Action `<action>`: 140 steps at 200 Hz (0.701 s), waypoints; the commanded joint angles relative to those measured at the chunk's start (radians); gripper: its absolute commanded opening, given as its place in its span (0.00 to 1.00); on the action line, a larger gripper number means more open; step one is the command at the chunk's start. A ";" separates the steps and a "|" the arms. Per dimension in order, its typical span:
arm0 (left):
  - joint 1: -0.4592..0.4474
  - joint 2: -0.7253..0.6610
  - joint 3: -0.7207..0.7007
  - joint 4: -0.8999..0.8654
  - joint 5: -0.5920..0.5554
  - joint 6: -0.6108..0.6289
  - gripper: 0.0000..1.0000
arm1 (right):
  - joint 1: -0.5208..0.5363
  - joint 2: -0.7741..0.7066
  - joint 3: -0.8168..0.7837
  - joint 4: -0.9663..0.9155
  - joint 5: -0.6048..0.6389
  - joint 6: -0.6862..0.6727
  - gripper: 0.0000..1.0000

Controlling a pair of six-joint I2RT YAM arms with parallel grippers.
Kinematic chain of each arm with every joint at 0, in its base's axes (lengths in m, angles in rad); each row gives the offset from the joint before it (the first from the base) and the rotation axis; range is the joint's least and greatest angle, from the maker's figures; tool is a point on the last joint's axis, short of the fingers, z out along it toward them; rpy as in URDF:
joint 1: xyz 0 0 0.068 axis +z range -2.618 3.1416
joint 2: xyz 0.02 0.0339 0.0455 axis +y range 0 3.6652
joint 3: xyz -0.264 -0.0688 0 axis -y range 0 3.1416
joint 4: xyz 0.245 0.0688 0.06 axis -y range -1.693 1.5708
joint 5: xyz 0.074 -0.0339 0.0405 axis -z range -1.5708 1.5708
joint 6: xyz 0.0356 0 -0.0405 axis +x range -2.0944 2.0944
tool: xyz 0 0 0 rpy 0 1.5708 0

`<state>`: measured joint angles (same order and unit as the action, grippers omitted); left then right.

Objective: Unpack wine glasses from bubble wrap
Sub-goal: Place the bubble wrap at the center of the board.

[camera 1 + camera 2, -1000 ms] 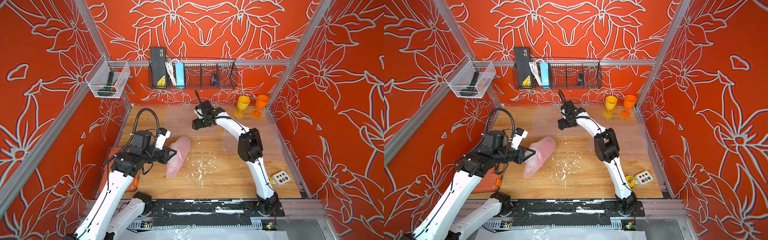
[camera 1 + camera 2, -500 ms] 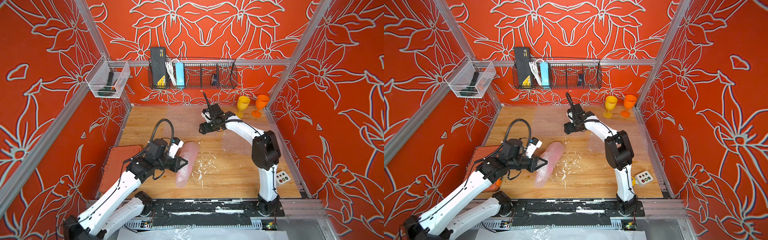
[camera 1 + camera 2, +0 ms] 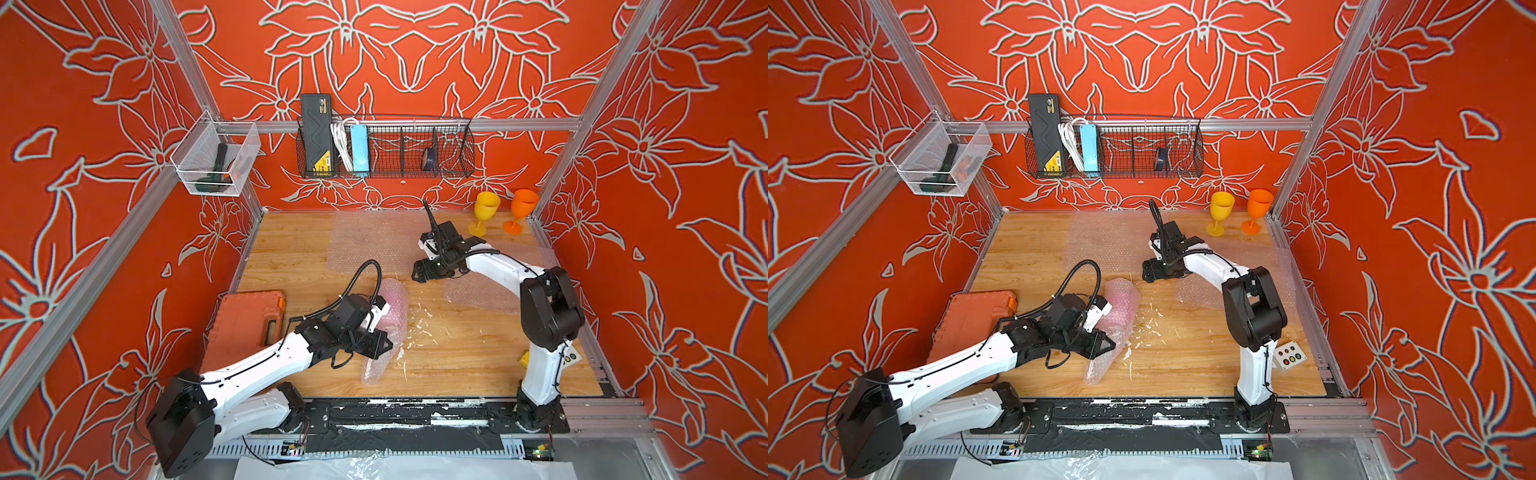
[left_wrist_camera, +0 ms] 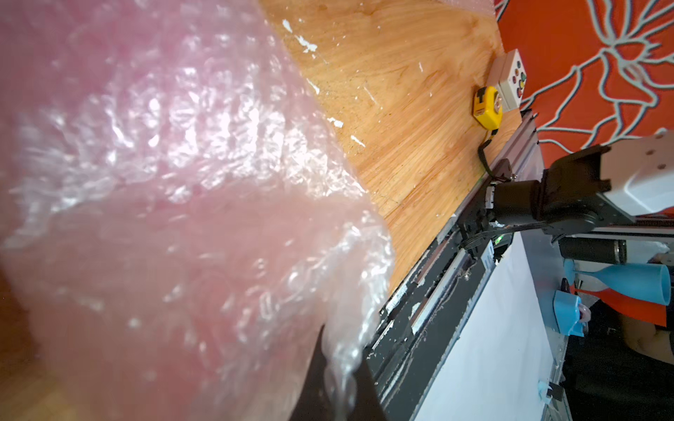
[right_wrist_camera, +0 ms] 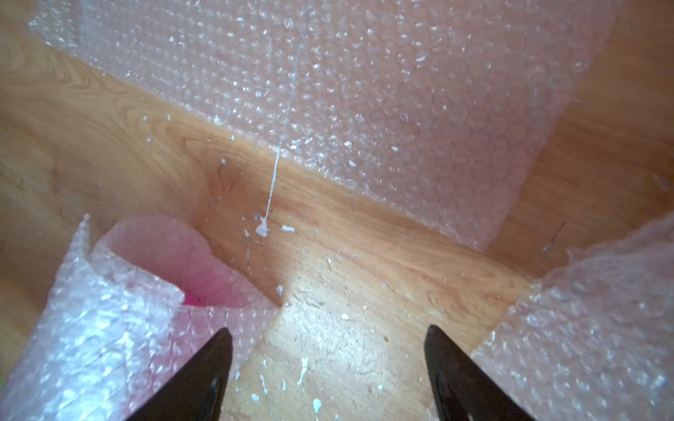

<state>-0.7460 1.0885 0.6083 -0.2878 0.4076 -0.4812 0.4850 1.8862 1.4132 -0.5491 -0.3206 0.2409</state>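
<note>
Bubble wrap roll (image 3: 395, 305) in left gripper (image 3: 383, 345) — box (image 3: 316, 129) label illegible.

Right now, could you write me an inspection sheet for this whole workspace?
Surface: wooden table, flecked white.
Job's things: yellow goblet and orange goblet upright, unwrapped; pink goblet inside bubble-wrap roll; two flat sheets.
Clutter: orange case, tape measure, button box.
Tools: left tool shut on bubble-wrap roll; right tool open, empty.
Cables: black loop on left arm.
Surroundings: wire basket, clear bin, red flowered walls.
</note>
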 commanded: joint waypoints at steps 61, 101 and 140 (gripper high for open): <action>-0.028 0.069 0.036 0.189 -0.002 -0.083 0.28 | 0.051 -0.105 -0.138 0.027 -0.083 0.036 0.83; -0.028 0.001 0.067 0.090 -0.134 -0.054 0.52 | 0.053 -0.144 -0.172 0.025 -0.073 0.031 0.83; 0.060 -0.107 0.102 -0.035 -0.292 -0.071 0.60 | 0.055 -0.206 -0.173 -0.006 -0.021 0.002 0.83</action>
<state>-0.7506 1.0546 0.6827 -0.2298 0.2409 -0.5453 0.5388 1.7512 1.2438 -0.5285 -0.3801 0.2703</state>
